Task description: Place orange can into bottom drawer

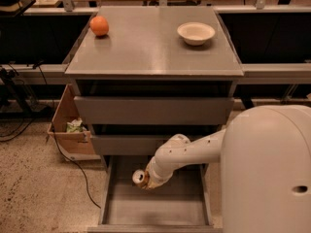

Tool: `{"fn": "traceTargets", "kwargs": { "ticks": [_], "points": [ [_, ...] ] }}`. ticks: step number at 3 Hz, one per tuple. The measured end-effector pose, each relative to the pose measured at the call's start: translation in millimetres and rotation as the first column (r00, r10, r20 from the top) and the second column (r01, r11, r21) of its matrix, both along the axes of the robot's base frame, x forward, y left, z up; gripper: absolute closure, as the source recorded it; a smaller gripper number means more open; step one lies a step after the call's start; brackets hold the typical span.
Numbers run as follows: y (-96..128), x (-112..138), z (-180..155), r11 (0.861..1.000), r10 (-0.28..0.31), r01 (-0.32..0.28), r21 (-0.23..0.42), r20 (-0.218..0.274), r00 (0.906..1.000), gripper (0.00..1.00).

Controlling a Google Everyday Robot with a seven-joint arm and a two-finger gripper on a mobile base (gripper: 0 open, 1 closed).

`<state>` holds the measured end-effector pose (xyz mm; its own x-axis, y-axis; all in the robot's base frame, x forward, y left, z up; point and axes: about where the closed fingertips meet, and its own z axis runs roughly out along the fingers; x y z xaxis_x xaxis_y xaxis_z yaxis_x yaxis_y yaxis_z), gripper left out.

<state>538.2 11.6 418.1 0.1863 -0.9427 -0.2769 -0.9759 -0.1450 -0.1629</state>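
Note:
The orange can [141, 177] lies on its side in my gripper [148, 180], silver top facing left, gold-orange sides mostly hidden by the gripper. It hangs just above the grey floor of the open bottom drawer [160, 210], toward the back left of the tray. My white arm reaches in from the right, under the two shut drawers above.
On the cabinet top [150, 47] sit a round orange fruit [99, 25] at the back left and a white bowl [196, 33] at the back right. A cardboard box [70, 130] and a black cable [73, 164] lie on the floor to the left.

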Motion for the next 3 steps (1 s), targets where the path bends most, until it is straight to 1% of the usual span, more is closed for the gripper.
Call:
{"fn": "traceTargets", "kwargs": {
  "ticks": [1, 2, 3],
  "points": [
    [-15, 8, -21, 0.999, -0.028, 0.028, 0.015, 0.007, 0.9996, 1.0],
    [-43, 23, -61, 0.996, -0.078, 0.077, 0.043, 0.002, 0.997, 1.0],
    [-66, 34, -132, 0.986, -0.118, 0.124, 0.111, -0.057, 0.9913, 1.0]
  ]
}}
